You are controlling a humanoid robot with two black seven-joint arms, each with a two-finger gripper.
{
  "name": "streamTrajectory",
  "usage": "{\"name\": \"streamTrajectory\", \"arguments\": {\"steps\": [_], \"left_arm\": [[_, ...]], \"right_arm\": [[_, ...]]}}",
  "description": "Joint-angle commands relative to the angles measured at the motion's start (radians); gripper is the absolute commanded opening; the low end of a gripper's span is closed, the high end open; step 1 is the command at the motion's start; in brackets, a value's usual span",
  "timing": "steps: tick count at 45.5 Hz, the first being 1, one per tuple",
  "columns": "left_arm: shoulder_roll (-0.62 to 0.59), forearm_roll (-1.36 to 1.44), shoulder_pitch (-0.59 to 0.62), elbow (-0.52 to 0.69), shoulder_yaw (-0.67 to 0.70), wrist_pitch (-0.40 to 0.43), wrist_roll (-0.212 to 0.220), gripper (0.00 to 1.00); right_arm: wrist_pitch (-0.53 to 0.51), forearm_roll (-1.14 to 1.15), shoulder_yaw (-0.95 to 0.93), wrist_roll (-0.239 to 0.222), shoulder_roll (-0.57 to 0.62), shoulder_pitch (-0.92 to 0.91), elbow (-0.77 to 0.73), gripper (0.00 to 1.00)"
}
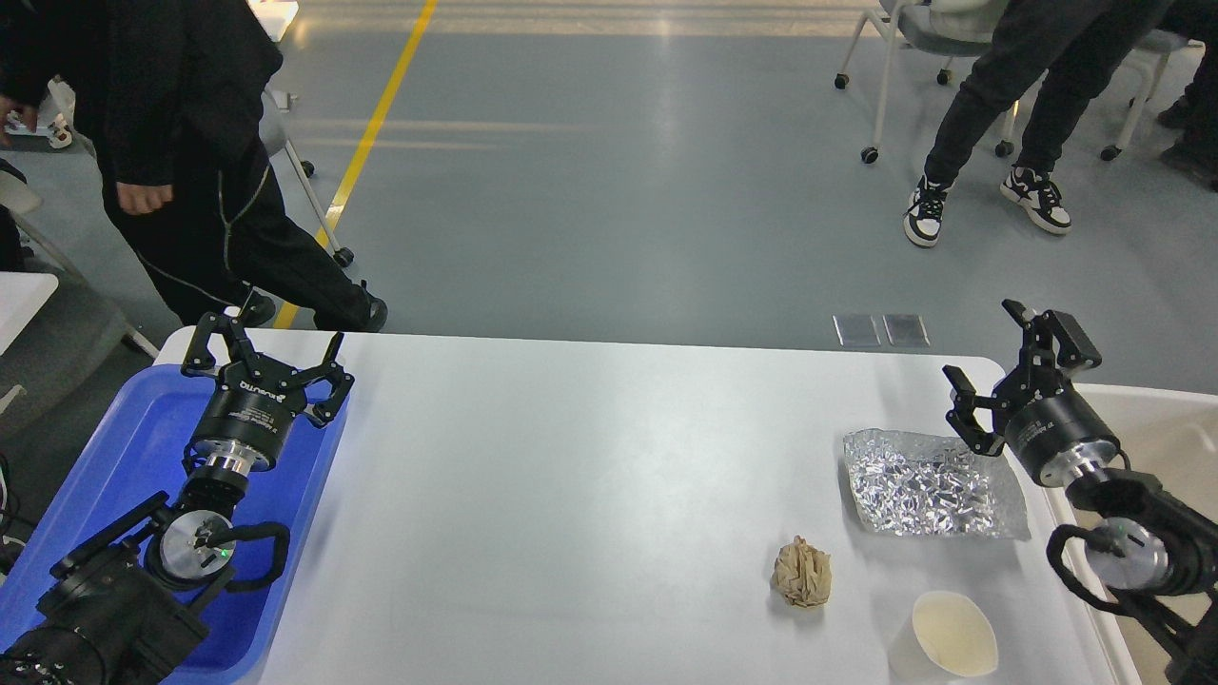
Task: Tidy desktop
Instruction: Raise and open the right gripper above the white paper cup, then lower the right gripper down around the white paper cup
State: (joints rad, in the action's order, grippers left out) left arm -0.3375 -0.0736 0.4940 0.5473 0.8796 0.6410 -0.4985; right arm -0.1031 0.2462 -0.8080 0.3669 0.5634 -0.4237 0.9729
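Observation:
The white desktop [590,476] fills the middle of the head view. On its right side lie a crinkled sheet of silver foil [928,483], a crumpled beige paper ball [802,572] and a white paper cup [947,636] at the front edge. My left gripper [265,352] is open and empty above the far end of the blue tray [105,447]. My right gripper [1009,366] is open and empty, just beyond the foil's far right corner.
A beige bin [1166,438] stands off the desktop's right edge under my right arm. A person in black [181,162] walks past the far left corner. Chairs and another person's legs [999,114] are on the floor behind.

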Motion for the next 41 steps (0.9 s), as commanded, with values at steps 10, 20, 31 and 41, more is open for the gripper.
{"name": "streamTrajectory", "arguments": {"steps": [10, 20, 31, 41], "left_arm": [[0.000, 0.000, 0.000, 0.000, 0.001, 0.000, 0.000, 1.00], [0.000, 0.000, 0.000, -0.001, 0.001, 0.000, 0.000, 1.00], [0.000, 0.000, 0.000, 0.000, -0.001, 0.000, 0.000, 1.00], [0.000, 0.000, 0.000, 0.000, -0.001, 0.000, 0.000, 1.00]], "right_arm": [[0.003, 0.559, 0.092, -0.092, 0.311, -0.004, 0.389, 1.00], [0.006, 0.726, 0.134, -0.100, 0.414, 0.003, 0.500, 1.00], [0.003, 1.071, 0.286, -0.099, 0.489, -0.006, 0.595, 1.00], [0.031, 1.318, 0.375, -0.094, 0.520, -0.009, 0.589, 1.00]]}}
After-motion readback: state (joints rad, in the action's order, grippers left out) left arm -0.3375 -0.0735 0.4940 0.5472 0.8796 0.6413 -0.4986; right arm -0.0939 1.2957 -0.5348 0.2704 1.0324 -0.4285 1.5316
